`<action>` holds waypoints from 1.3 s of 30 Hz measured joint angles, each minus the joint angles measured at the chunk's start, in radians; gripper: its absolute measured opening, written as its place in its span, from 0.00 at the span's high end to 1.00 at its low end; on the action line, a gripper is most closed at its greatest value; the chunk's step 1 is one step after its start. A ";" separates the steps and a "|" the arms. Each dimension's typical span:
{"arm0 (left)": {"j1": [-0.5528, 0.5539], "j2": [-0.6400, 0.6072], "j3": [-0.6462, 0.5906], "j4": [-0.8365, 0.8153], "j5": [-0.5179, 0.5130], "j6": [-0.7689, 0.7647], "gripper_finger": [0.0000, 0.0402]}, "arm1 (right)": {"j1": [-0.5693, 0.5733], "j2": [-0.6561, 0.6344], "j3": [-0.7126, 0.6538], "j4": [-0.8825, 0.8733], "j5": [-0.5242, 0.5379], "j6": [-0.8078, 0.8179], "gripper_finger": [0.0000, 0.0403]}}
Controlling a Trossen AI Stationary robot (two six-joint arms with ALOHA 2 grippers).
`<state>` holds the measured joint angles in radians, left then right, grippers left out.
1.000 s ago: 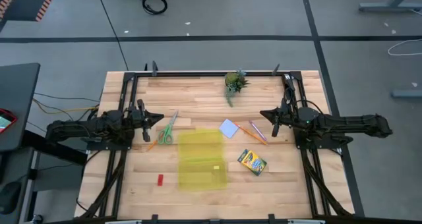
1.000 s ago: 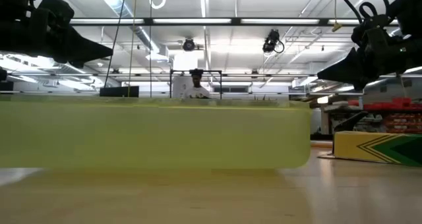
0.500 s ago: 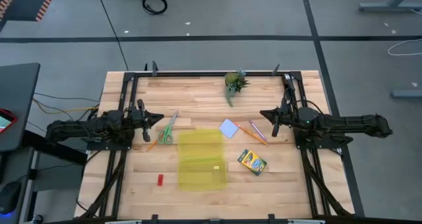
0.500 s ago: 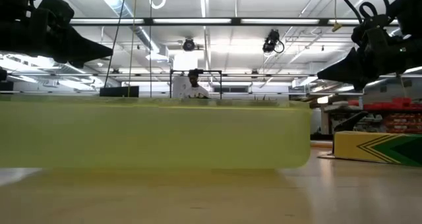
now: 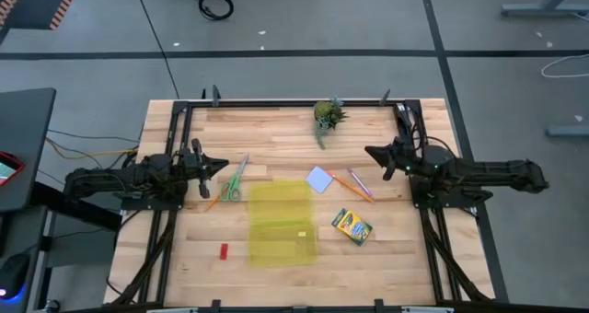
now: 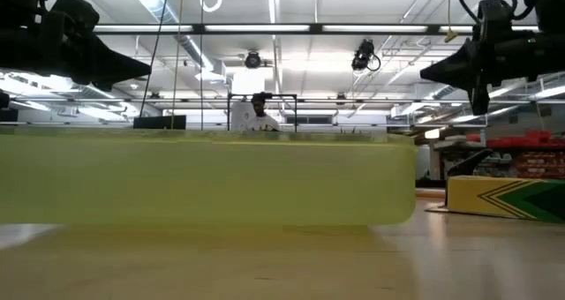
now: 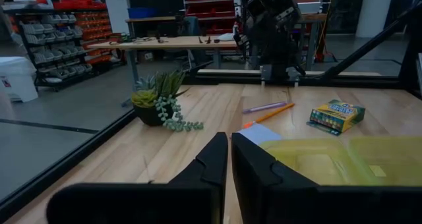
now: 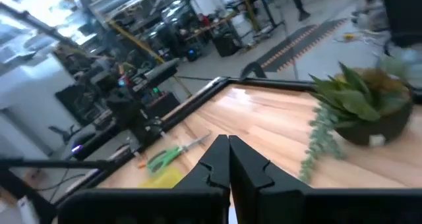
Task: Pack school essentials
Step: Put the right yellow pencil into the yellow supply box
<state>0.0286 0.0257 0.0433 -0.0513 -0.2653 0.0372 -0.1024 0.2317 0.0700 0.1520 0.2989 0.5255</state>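
Stationery lies flat on the wooden table: green-handled scissors [image 5: 234, 182] with an orange pencil [image 5: 213, 201] beside them, a pale blue note pad [image 5: 319, 179], orange and purple pencils [image 5: 354, 184], a yellow-green crayon box [image 5: 352, 226] and a small red block [image 5: 223, 250]. My left gripper [image 5: 213, 164] hovers shut just left of the scissors. My right gripper [image 5: 368, 151] hovers shut above the table, right of the note pad and pencils. The right wrist view shows the scissors [image 8: 173, 153] past its fingertips [image 8: 228, 148].
A translucent yellow case [image 5: 282, 221] lies at the table's middle and fills the low view [image 6: 207, 181]. A small potted plant [image 5: 327, 116] stands at the far edge. A black frame [image 5: 294, 102] rims the table. A person [image 6: 258, 110] stands far behind.
My right gripper has risen and swung a little toward the table's far edge, tipping from a downward slant to nearly level. It stays shut. The left arm and all the objects have kept still.
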 joint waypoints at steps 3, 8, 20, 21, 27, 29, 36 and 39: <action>0.000 0.000 0.000 0.001 0.000 0.000 0.91 | 0.000 0.023 0.014 -0.003 -0.054 -0.053 0.98; 0.000 0.000 0.000 0.002 0.000 0.000 0.90 | -0.003 0.129 0.036 -0.034 -0.058 -0.052 0.98; 0.000 0.000 0.000 0.003 0.000 0.000 0.92 | -0.002 0.493 0.037 -0.039 -0.121 0.019 0.98; 0.000 0.000 0.000 0.003 0.000 0.000 0.91 | -0.002 0.522 0.037 -0.040 -0.121 0.020 0.98; 0.000 0.000 0.000 0.003 0.000 0.000 0.91 | -0.002 0.631 0.037 -0.001 -0.139 0.117 0.98; 0.000 0.000 0.000 0.003 0.000 0.000 0.92 | -0.002 0.643 0.037 0.013 -0.148 0.114 0.98; 0.000 0.000 0.000 0.003 0.000 0.000 0.94 | -0.002 0.682 0.039 0.012 -0.151 -0.003 0.89; 0.000 0.000 0.000 0.003 0.000 0.000 0.93 | -0.001 0.728 0.052 0.009 -0.150 -0.032 0.79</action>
<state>0.0285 0.0257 0.0434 -0.0483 -0.2653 0.0369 -0.1035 0.9598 0.1222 0.1612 0.1486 0.4936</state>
